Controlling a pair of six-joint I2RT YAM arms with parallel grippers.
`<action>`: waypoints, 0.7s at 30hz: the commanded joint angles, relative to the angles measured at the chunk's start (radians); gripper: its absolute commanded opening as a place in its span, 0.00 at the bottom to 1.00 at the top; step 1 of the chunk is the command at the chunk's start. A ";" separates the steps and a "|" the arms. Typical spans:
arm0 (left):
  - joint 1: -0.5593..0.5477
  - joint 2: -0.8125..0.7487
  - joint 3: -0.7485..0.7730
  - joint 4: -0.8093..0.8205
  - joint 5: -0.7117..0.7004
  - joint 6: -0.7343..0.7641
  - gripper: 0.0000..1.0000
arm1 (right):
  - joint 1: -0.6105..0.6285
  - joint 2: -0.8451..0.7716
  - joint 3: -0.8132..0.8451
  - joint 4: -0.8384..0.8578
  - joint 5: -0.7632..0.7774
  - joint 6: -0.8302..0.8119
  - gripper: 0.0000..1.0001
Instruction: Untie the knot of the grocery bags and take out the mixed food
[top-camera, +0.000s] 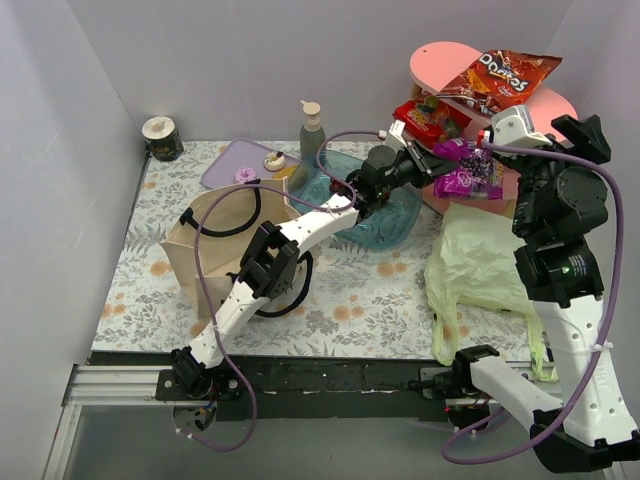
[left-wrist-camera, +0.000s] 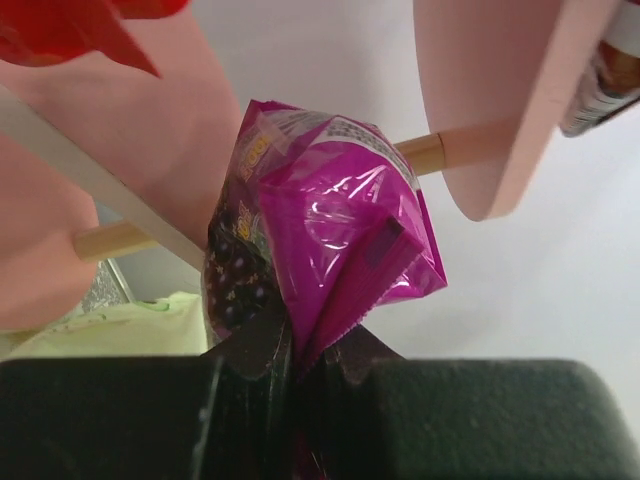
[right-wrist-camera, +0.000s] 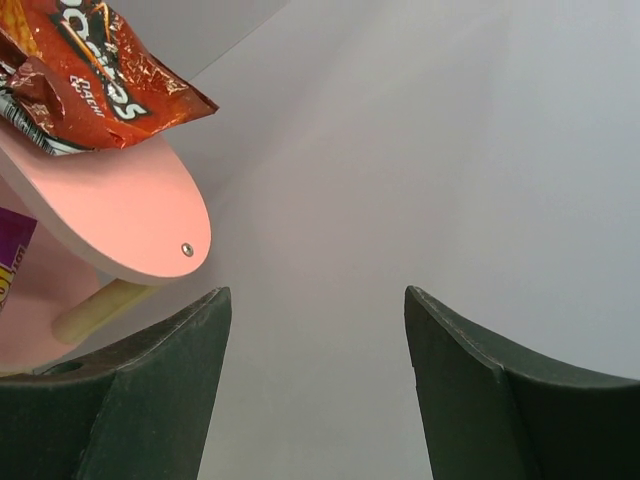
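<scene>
**Left arm, stowing step.** Your left gripper (left-wrist-camera: 295, 350) is clamped shut on the lower seam of the purple packet (left-wrist-camera: 330, 220). The packet stands up from the jaws between the top and middle tiers of the pink shelf (top-camera: 440, 58), in front of a wooden dowel (left-wrist-camera: 425, 152). Whether the packet rests on the middle tier cannot be told from any view.

**Other food.** The Doritos bag (top-camera: 500, 78) lies on the top tier. A red packet (top-camera: 425, 118) sits on the middle tier, just beside the purple one.

**Bags.** The green bag (top-camera: 480, 265) lies slack on the table at the right, near the right arm, with its handle loops trailing toward the near edge. No tied knot is visible. The tote (top-camera: 225, 245) stands open at the left, well apart from the shelf.

**Right arm.** Your right gripper (right-wrist-camera: 315, 293) is raised beside the shelf with its jaws spread wide and nothing between them. It faces the bare wall.

**Step in hand (judgement).** The knot appears undone and unpacking is well along. The purple packet is being set down with the other food.

**Next move (judgement).** Lower the packet until the tier bears it, then part the jaws and draw straight back. Keep clear of the dowel and the red packet, since a sideways pull could drag the packet off the edge.
</scene>
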 joint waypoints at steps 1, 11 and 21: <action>-0.005 -0.003 0.139 0.103 -0.069 -0.182 0.00 | -0.002 -0.008 0.091 -0.034 -0.032 0.040 0.76; 0.002 0.030 0.189 0.054 -0.193 -0.258 0.00 | -0.004 -0.115 -0.098 -0.526 -0.321 0.090 0.76; 0.005 0.004 0.125 -0.004 -0.191 -0.237 0.14 | -0.013 -0.031 -0.326 -0.267 -0.117 0.116 0.76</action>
